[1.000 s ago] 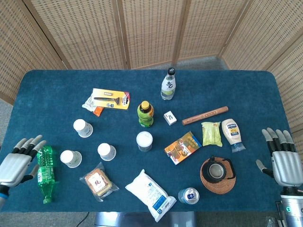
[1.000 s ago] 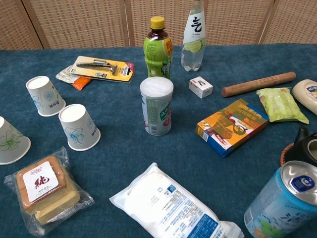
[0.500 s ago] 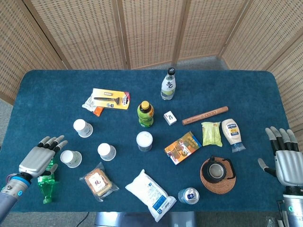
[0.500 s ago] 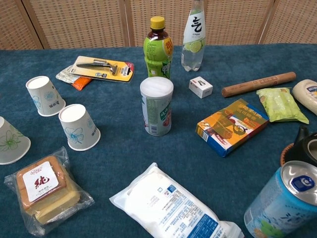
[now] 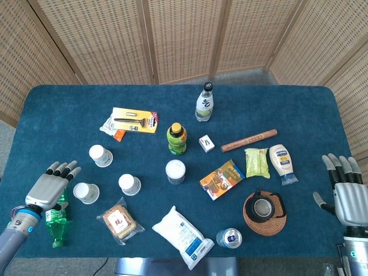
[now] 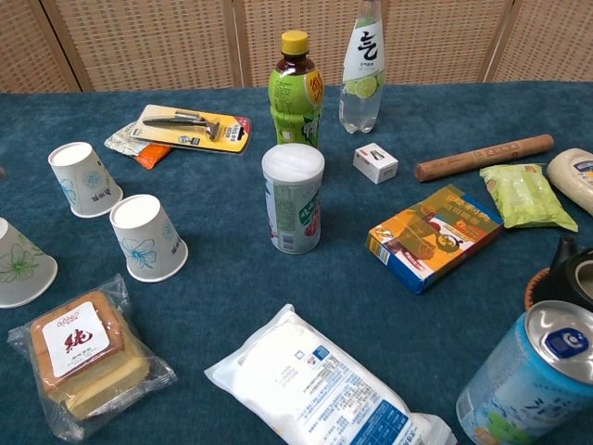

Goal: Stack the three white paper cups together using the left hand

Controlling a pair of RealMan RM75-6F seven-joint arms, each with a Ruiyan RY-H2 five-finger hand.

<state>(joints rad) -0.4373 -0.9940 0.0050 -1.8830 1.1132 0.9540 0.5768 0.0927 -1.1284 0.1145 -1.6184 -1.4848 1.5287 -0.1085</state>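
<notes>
Fingers spread and holding nothing, the left hand (image 5: 48, 188) hovers over a green plastic bottle (image 5: 55, 221), just left of the nearest of three inverted white paper cups (image 5: 86, 192); the other two (image 5: 129, 184) (image 5: 100, 155) stand farther right. Only the head view shows either hand; the right hand (image 5: 347, 195) is likewise splayed and empty. The chest view shows floral prints on the cups.

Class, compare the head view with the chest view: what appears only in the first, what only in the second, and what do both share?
Only the head view shows the left hand and right hand, both open and holding nothing, and the green bottle lying under the left hand. Only the chest view shows the flower prints on the paper cups' sides. Both show the three white paper cups, upside down and unstacked, the razor pack and the rolling pin.
</notes>
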